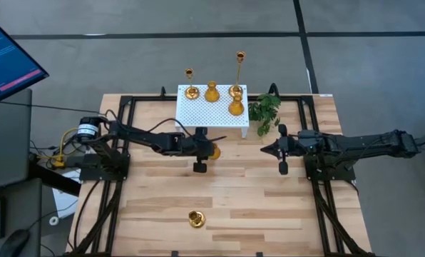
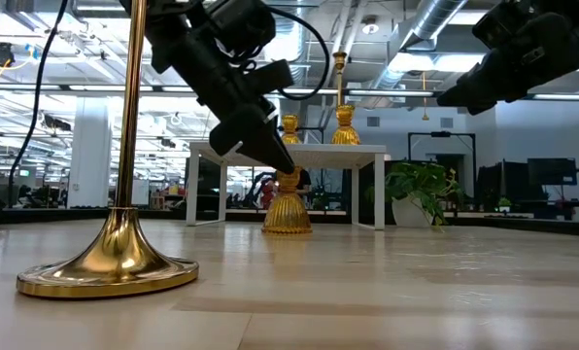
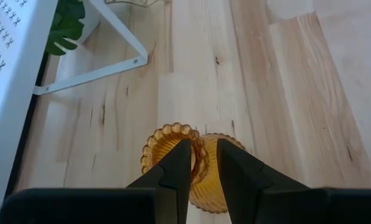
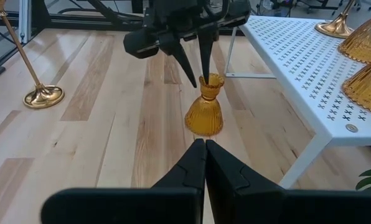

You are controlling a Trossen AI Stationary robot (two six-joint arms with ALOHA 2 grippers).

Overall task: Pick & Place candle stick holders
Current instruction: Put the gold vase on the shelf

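Observation:
An amber-gold, ribbed, bell-shaped candle stick holder point(image 1: 214, 150) stands upright on the table in front of the white perforated stand point(image 1: 212, 116). It also shows in the low view point(image 2: 288, 209) and the right wrist view point(image 4: 204, 115). My left gripper point(image 3: 202, 144) is part open, not yet gripping its top cup. My right gripper point(image 4: 205, 147) is shut and empty, to the holder's right point(image 1: 266, 149). Several gold holders point(image 1: 212, 92) stand on the stand. A tall thin-stemmed holder point(image 1: 196, 218) stands on its round base near the front edge. My left gripper is about to hold the holder's top cup by its rim point(image 3: 201, 163). One finger point(image 4: 205, 67) reaches inside the cup and the other point(image 3: 235, 171) is outside it. The fingers slant down from the table's left. The holder stands upright, its base point(image 2: 288, 229) on the table.
The stand's white leg and brace point(image 3: 92, 74) are close behind the holder at my left gripper. A green plant sprig point(image 1: 264, 111) lies at the stand's right end. The tall holder's stem point(image 2: 129, 107) rises close to the low camera. A monitor point(image 1: 6, 61) stands off the far left.

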